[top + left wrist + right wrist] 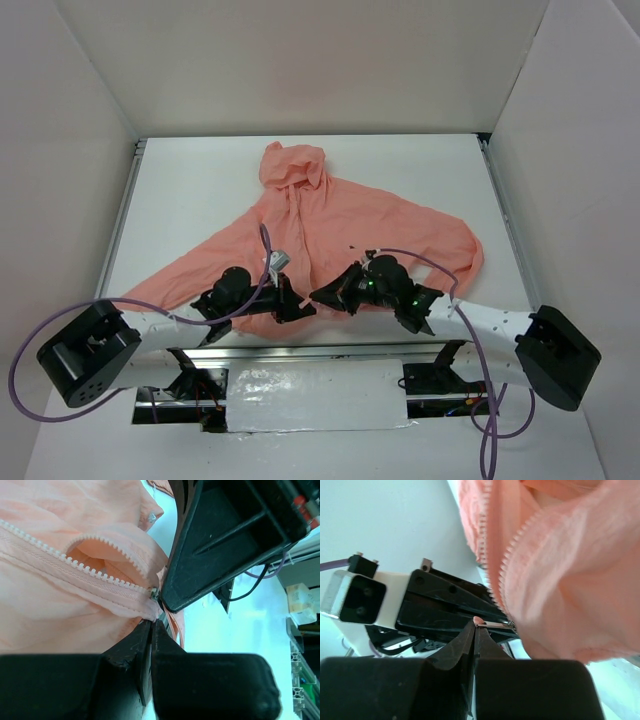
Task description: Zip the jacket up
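The salmon-pink jacket (335, 225) lies flat on the white table (200, 190), hood away from the arms, sleeves spread. Its zipper (75, 565) is unzipped, white teeth parted above the slider (155, 593) at the bottom hem. My left gripper (300, 308) is at the hem, and in the left wrist view this gripper (154, 622) is shut on the jacket's fabric just below the slider. My right gripper (322, 296) faces it from the right. In the right wrist view it (475, 625) is shut on the thin metal zipper pull (495, 624). The two grippers nearly touch.
White walls enclose the table on three sides, with a metal rail (118, 220) along the left edge. Purple cables (30, 360) loop from both arms. A crinkled clear sheet (310, 395) lies between the arm bases. A small box (300, 600) sits off to the side.
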Tool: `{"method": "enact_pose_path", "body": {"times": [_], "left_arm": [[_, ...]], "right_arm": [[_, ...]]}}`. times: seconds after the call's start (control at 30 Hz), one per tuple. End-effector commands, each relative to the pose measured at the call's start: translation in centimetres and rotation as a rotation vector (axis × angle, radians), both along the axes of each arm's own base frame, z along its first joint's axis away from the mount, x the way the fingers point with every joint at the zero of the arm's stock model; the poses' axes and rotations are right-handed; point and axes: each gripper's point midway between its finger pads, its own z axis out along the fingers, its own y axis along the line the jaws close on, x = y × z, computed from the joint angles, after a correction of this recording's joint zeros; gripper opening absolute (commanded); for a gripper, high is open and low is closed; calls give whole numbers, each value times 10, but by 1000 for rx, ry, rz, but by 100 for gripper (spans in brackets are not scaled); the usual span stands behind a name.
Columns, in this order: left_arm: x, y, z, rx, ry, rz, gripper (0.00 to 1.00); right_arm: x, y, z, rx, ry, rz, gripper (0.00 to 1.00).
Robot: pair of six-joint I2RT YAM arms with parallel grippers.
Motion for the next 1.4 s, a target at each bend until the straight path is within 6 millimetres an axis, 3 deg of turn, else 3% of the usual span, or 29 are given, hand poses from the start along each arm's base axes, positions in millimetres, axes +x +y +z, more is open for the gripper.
{"method": "enact_pose_path", "body": {"times": [0.0,0.37,0.47,0.53,0.6,0.63,0.67,0.7,0.73,0.8,0.83,0.97,1.0,1.07,1.13,1.17,1.2,1.27,1.3,1.37], "left_arm": [[1,-12,13,-14,-72,-53,0],[-3,-23,5,16,-56,-94,0],[-5,-24,5,19,-55,-94,0],[-5,-24,4,23,-54,-91,0],[-6,-23,4,24,-51,-88,0],[-6,-23,3,27,-49,-85,0],[-6,-23,3,29,-49,-82,0],[-6,-22,3,32,-50,-80,0],[-5,-21,2,39,-50,-69,0],[-6,-20,0,48,-51,-64,0],[-4,-18,-1,54,-53,-48,0],[-7,-16,-2,57,-50,-40,0],[-8,-14,-6,64,-43,-39,0],[-9,-13,-7,67,-41,-36,0],[-11,-12,-8,68,-40,-33,0],[-11,-12,-8,71,-38,-29,0],[-11,-11,-10,79,-38,-22,0],[-12,-10,-11,88,-46,-17,0],[-9,-9,-11,97,-52,-1,0],[-9,-9,-13,107,-56,9,0]], "right_arm": [[11,8,33,118,-69,0,0],[38,-4,41,172,-81,-83,0],[55,-8,42,182,-91,-106,0],[73,-12,48,191,-113,-132,0],[92,-15,39,175,-92,-151,0],[102,-12,48,188,-112,-151,0],[111,-10,38,174,-90,-152,0],[124,-9,48,186,-111,-160,0],[133,-6,37,171,-81,-152,0],[152,-2,47,194,-97,-154,0],[159,0,39,189,-79,-159,0],[194,1,48,195,-95,-183,0],[208,3,57,183,-112,-194,0],[231,-3,52,162,-111,-225,0],[264,-5,61,149,-142,-253,0],[282,-14,62,136,-146,-282,0],[308,-14,70,117,-174,-291,0],[343,-25,80,72,-235,-309,0],[373,-23,95,63,-275,-314,0],[405,-27,115,51,-352,-315,0]]}}
